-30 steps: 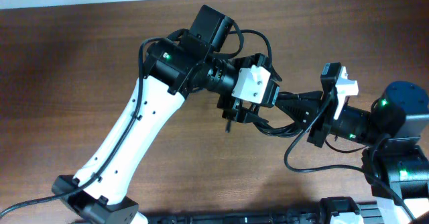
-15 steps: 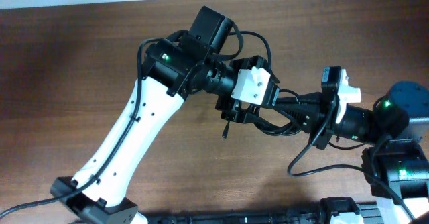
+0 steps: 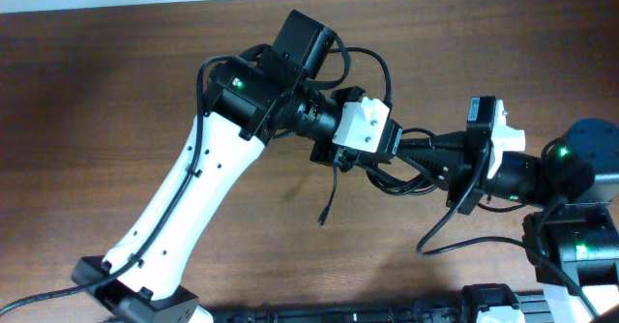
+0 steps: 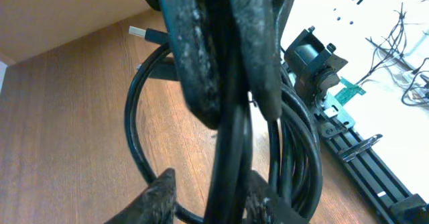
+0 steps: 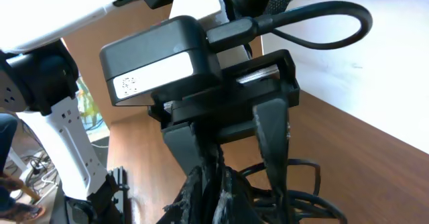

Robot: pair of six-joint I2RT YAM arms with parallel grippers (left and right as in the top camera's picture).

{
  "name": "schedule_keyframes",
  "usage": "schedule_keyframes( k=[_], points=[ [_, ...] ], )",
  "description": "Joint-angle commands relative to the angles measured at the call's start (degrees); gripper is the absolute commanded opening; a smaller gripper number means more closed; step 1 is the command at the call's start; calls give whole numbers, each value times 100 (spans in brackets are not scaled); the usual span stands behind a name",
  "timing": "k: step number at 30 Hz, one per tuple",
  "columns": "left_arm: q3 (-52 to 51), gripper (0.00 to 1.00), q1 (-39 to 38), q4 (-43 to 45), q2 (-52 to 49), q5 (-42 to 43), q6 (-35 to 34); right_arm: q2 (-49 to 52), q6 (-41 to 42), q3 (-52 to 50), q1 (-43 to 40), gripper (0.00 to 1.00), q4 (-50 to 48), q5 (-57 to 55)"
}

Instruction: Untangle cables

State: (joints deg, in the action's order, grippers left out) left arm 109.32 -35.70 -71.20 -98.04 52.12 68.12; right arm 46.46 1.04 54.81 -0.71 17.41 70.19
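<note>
Black cables [image 3: 401, 180] bunch in one tangle of loops, too knotted to count, held over the middle of a brown wooden table [image 3: 116, 91] by my right pincer. One loose strand dangles from the tangle and ends in one small plug [image 3: 322, 220]. My left pincer [image 3: 343, 161] is nearly closed, its two fingers [image 4: 199, 63] closing on the tangle. My right pincer [image 3: 430, 157] is fully closed on the tangle's other side, just beside the left

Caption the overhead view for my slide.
Tangled black cables held by the right gripper as the left gripper closes on them over the wooden table, one plug end dangling.
</note>
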Motion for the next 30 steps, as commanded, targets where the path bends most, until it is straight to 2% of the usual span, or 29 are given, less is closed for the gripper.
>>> schedule_keyframes(
  k=[1, 2, 3, 4, 8, 11, 14, 17, 20, 24, 30],
  points=[
    [28, 36, -68, -4, 50, 59, 48, -72, -39, 66, -11, 4, -79, 271],
    [28, 30, -68, -4, 50, 59, 48, -72, -39, 66, -9, 4, -79, 269],
    [28, 13, -68, -2, 50, 59, 48, -70, -39, 66, -11, 4, -79, 267],
    [28, 1, -68, -2, 50, 59, 48, -70, -42, 66, -11, 4, -76, 267],
    [28, 0, -68, -4, 50, 59, 46, -70, -39, 66, -11, 4, -68, 234],
    [28, 0, -50, 2, 50, 28, -66, -70, -37, 66, -11, 11, 94, -55],
    [28, 0, -35, 68, 50, -348, -501, -70, -15, 66, -11, 34, 341, -581],
    [28, 0, -35, 162, 50, -898, -1097, -70, 177, 66, -11, 64, 555, -1145],
    [28, 0, -35, 343, 50, -1552, -1827, -70, 713, 66, -11, 80, 601, -1781],
    [28, 0, -35, 691, 50, -1961, -2677, -70, 1392, 66, -11, 83, 699, -2684],
    [28, 0, 31, 1353, 50, -2559, -4374, -70, 1733, 66, -11, 83, 1075, -3414]
  ],
)
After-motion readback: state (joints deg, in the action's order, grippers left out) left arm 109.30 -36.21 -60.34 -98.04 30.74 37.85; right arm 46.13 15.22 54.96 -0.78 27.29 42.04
